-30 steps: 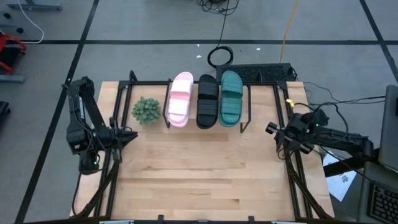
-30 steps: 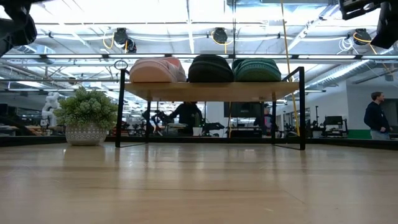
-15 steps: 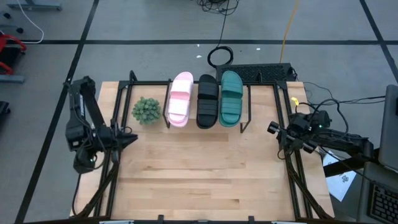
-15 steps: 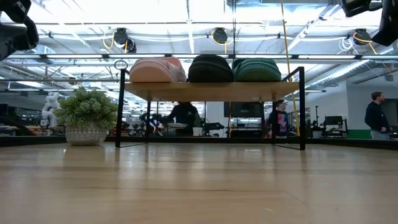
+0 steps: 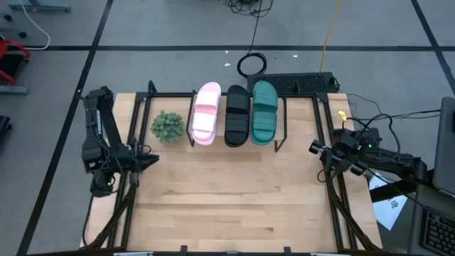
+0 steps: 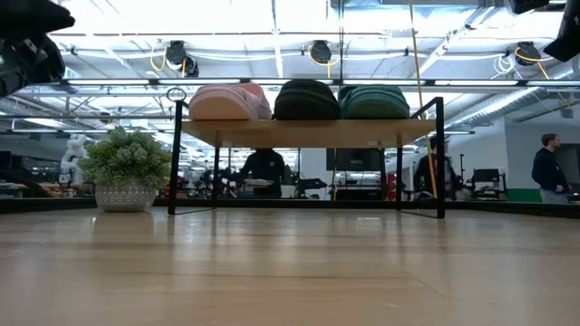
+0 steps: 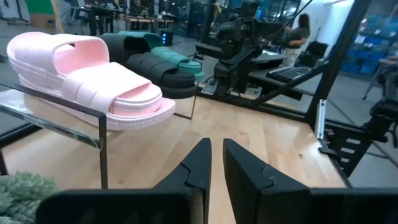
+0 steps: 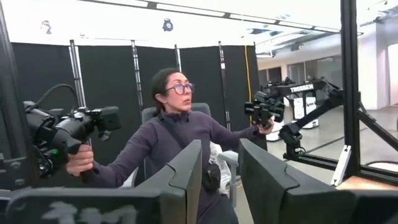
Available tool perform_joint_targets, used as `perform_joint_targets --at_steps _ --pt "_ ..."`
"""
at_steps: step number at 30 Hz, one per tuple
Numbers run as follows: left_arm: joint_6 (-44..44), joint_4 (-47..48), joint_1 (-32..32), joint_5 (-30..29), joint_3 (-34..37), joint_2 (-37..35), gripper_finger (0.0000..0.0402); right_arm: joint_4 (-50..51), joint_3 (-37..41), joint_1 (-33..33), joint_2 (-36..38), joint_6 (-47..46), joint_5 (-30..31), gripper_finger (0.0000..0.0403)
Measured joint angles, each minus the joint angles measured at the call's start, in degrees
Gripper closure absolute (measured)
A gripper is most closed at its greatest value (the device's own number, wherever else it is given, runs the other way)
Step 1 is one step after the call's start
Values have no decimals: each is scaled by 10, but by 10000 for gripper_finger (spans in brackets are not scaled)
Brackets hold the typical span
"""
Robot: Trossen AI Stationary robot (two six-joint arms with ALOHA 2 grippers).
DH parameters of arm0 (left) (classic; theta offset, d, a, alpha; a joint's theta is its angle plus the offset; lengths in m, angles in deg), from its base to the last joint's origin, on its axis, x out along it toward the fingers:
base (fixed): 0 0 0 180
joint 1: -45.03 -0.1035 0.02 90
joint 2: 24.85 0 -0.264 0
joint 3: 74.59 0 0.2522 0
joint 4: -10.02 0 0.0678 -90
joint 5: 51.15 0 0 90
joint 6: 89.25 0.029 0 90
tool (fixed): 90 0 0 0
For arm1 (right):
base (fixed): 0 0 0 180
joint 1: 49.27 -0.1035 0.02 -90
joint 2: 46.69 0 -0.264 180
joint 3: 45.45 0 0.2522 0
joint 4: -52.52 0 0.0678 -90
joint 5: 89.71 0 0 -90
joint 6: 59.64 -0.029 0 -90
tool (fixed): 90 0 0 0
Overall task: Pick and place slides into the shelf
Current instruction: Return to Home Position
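Three slides lie side by side on top of the shelf (image 6: 308,132) at the table's far edge: pale pink (image 5: 206,114), black (image 5: 237,115), teal (image 5: 264,112). In the low view they rest soles down on the plank: pink (image 6: 227,101), black (image 6: 306,100), teal (image 6: 373,101). My left gripper (image 5: 153,161) hovers at the table's left edge, pointing right, its fingers (image 7: 202,163) a narrow gap apart. My right gripper (image 5: 316,151) hovers at the right edge, pointing toward the table's near edge, its fingers (image 8: 186,168) slightly apart. Both hold nothing and stand far from the slides.
A small potted plant (image 5: 167,126) stands on the table just left of the shelf. Black frame rails (image 5: 128,192) run along the left and right table edges. Bare wood (image 5: 227,192) lies in front of the shelf. A seated person (image 8: 177,143) shows beyond the table.
My right gripper has drawn back a little toward the table's right edge and risen, still partly in the low view's top corner. My left arm has shifted slightly at the left edge. The slides have stayed put on the shelf.
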Motion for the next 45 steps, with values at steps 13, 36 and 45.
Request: perform_joint_targets --at_steps 13,36,45 --pt "-47 -9 29 -40 68 -35 360 -169 94 0 0 -65 37 305" --pt "706 -878 -403 430 198 55 360 -194 83 0 7 -107 39 305" --pt "661 -575 -556 522 124 -114 360 -249 82 0 32 -175 23 305"
